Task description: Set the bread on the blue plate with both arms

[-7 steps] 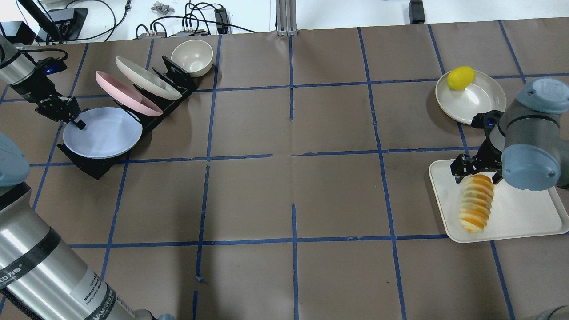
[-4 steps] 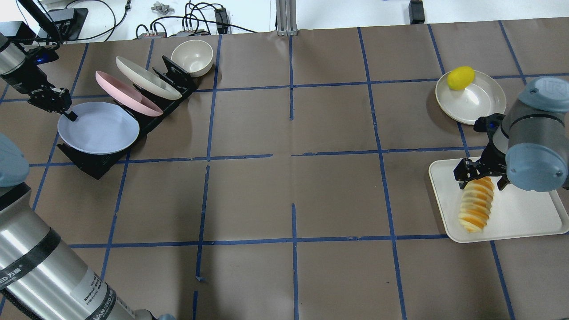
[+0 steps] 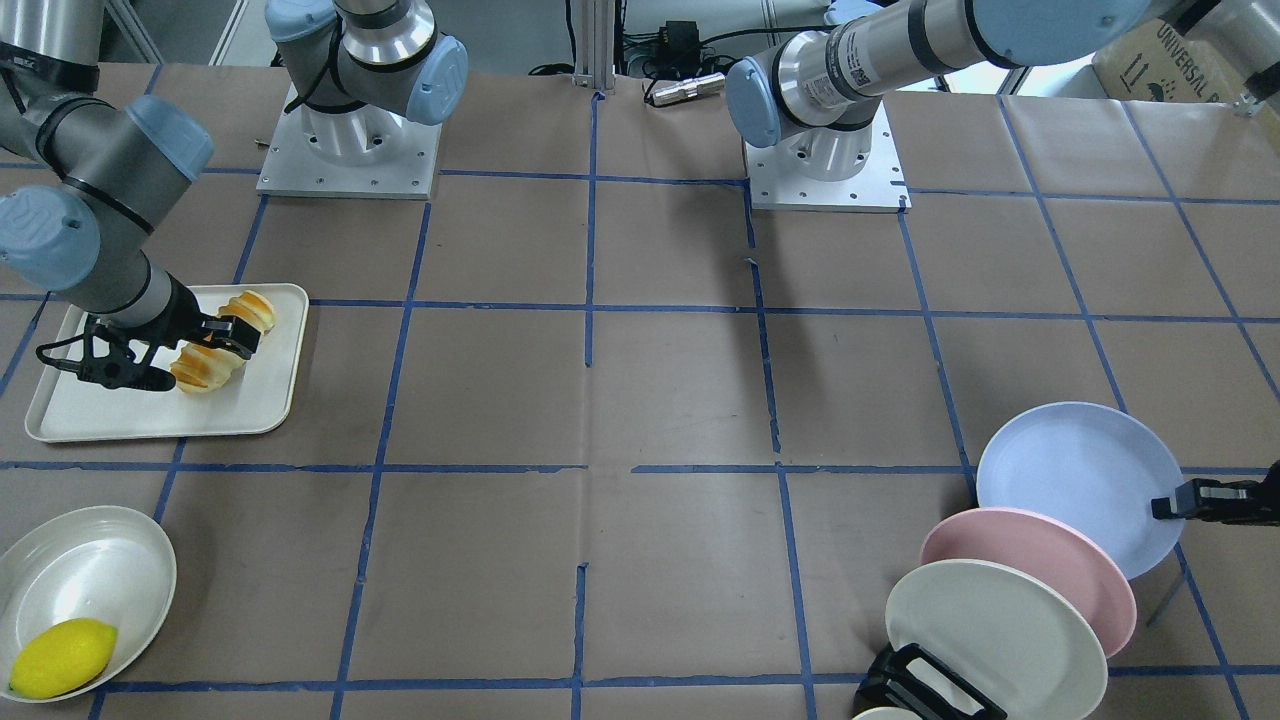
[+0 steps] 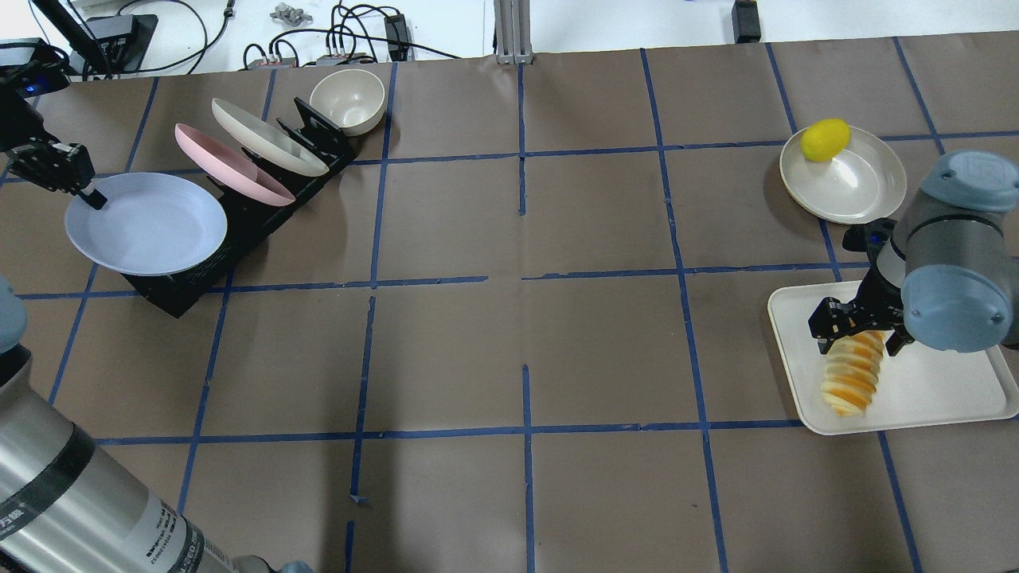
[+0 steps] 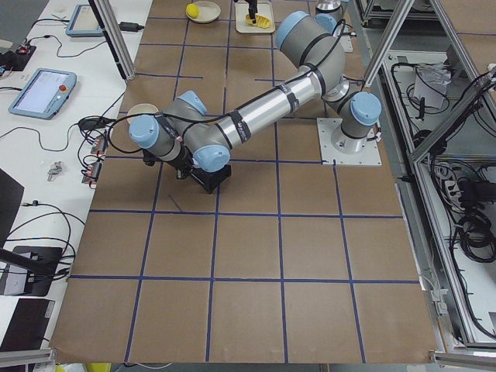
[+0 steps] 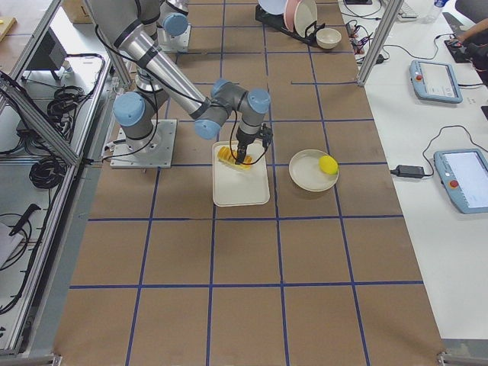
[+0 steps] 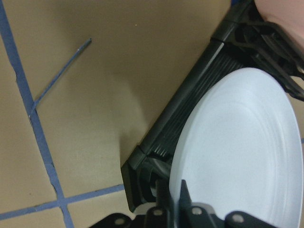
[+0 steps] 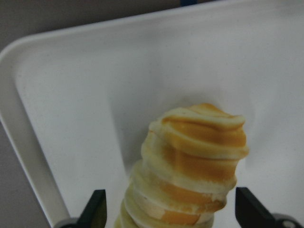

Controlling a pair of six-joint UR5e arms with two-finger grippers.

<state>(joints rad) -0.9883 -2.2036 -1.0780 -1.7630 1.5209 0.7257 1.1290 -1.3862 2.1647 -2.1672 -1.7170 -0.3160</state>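
Note:
The bread (image 4: 850, 376), a ridged cream and orange loaf, lies on a white tray (image 4: 939, 390) at the right. My right gripper (image 4: 856, 334) is open and straddles the loaf's far end. In the right wrist view the bread (image 8: 190, 161) sits between the two fingers (image 8: 95, 209) with a gap on each side. My left gripper (image 4: 82, 193) is shut on the far-left rim of the blue plate (image 4: 147, 224) and holds it tilted over the front of the black rack (image 4: 239, 231). The left wrist view shows the plate (image 7: 242, 152) pinched at the bottom edge.
A pink plate (image 4: 231, 163) and a cream plate (image 4: 267, 147) stand in the rack. A cream bowl (image 4: 347, 99) sits behind it. A cream dish (image 4: 856, 183) with a yellow lemon (image 4: 825, 139) sits beyond the tray.
My left gripper has moved up with the blue plate, drawing it out of the rack. My right gripper has shifted a little around the bread's far end.

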